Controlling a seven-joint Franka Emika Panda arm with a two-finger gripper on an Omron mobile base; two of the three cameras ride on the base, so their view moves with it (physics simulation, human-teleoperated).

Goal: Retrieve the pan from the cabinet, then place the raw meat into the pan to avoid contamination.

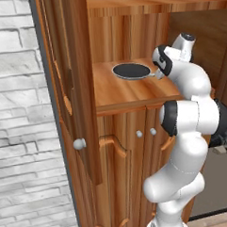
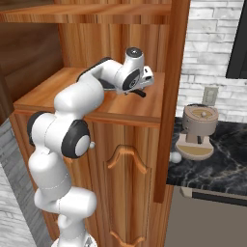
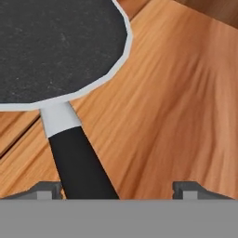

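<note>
1. One pan (image 1: 131, 70) sits on the open shelf of the cabinet (image 1: 119, 94), flat on the wood and well back from the front edge, with its dark inside facing up.
2. One gripper (image 3: 118, 188) hangs low over the pan's handle (image 3: 76, 158). In the hand view the two finger tips (image 3: 46, 189) stand wide apart, one on each side of the dark grip, and the handle sits closer to the left tip; neither tip touches it that I can see.
3. The handle's long axis runs from the pan's rim straight back toward the hand, so the jaws lie across it, which is the way a pinch needs them.
4. The pan's round body lies ahead of the gripper, deeper into the shelf; the grip end is the part nearest the fingers.
5. My judgement: the coming move is a squeeze on the handle, and the off-centre line may nudge the pan sideways.
6. One arm (image 2: 72, 106) reaches in over the shelf.
7. One coffee machine (image 2: 198, 130) stands on the dark counter (image 2: 217, 169) to the right of the cabinet.
8. I cannot make out the raw meat.
</note>
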